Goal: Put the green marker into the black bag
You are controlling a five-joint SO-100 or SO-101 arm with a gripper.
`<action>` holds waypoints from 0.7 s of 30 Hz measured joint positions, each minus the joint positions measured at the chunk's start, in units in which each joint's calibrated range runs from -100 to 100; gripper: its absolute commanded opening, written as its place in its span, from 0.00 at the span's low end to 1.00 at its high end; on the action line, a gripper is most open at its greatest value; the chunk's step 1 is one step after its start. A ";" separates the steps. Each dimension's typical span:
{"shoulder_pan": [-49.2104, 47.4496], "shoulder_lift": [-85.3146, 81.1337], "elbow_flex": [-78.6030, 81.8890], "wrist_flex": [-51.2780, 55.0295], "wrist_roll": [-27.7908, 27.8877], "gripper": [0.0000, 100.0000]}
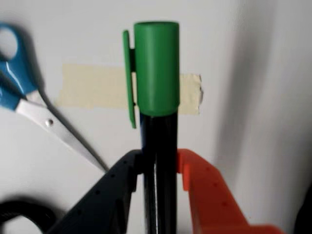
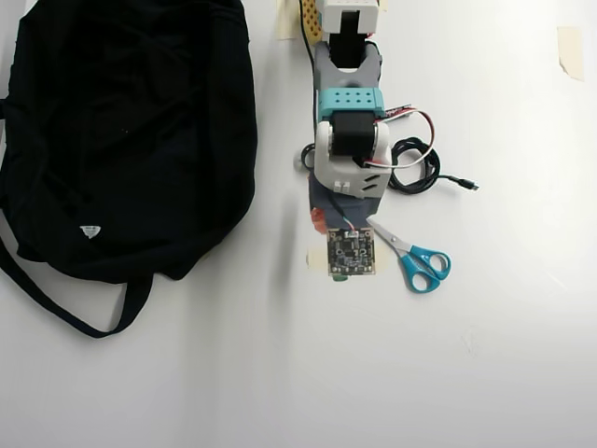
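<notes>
Wrist view: my two-finger black-and-orange gripper (image 1: 158,168) clamps the green-capped, dark-barrelled marker (image 1: 157,73), long axis running forward between the jaws; overhead view: large soft black fabric bag (image 2: 131,121) lies well left of my arm.

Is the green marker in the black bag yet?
Out. In the wrist view the gripper is shut on the green marker above the table; overhead, the black bag lies apart, left of the arm.
</notes>
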 measured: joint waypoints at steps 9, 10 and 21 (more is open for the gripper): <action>0.00 0.00 0.00 -2.40 -3.76 0.02; 0.00 0.00 0.00 -2.40 -3.86 0.02; 0.00 -1.00 0.63 -2.49 -5.42 0.02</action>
